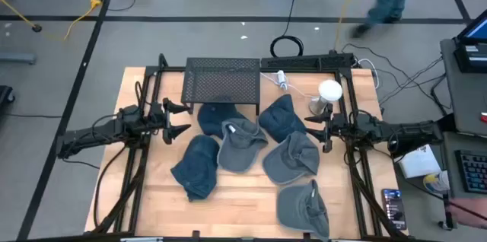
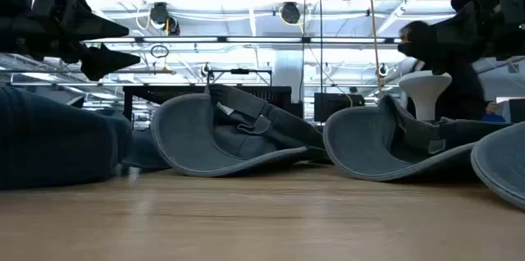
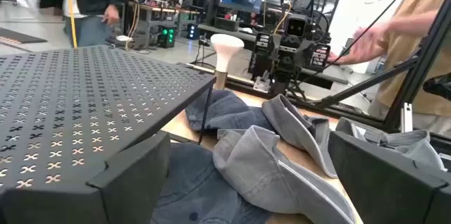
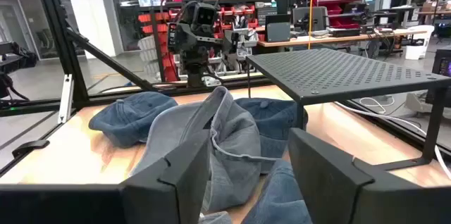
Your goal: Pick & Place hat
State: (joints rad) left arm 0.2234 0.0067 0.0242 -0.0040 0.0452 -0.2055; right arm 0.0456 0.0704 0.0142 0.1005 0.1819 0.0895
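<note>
Hats lie in a loose heap on my wooden worktop. Nearest to the front edge I see a grey cloth cap, alone. Behind it lie a dark blue denim cap on the left side, a grey cap with a curved brim in the middle and another grey cap on the right side. Farther back are two more dark blue caps, one of them partly under the black perforated metal shelf at the back edge. A white mushroom-shaped stand is beside the shelf, to the right.

My left hand hangs above the worktop at the left side of the heap, fingers spread wide, holding nothing. My right hand hangs at the right side, fingers also apart and empty, near the stand.
</note>
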